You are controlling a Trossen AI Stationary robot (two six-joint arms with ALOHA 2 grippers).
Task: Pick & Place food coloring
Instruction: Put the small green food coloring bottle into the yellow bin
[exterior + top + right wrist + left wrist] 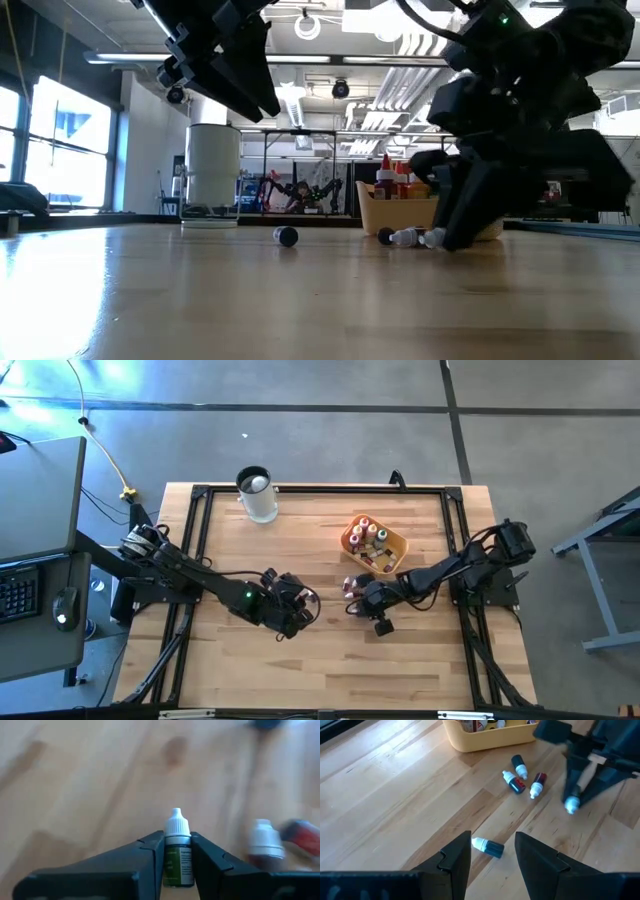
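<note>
Several food coloring bottles stand in the orange-yellow tray (392,550). Three more (519,766) (514,783) (538,784) lie on their sides on the table near it. A dark bottle with a white cap (488,847) lies alone on the wood, just ahead of my left gripper (492,840), which is open and hovers above the table (293,608). My right gripper (177,837) is near the tray's near side (352,592) and is shut on a green-labelled bottle (177,862). My right gripper pinches the green-labelled bottle by its body (178,865), just below the cap, one finger on either side. The white cap (177,822) sticks out past the fingertips. In the left wrist view the fingers slant downward and the cap (571,806) points at the table, close above it.
A tall white cup with a dark rim (257,494) stands near the far edge, left of the tray. A black frame (300,489) runs round the tabletop. Bare wood lies along the near side (330,670). The two grippers are close together at mid table.
</note>
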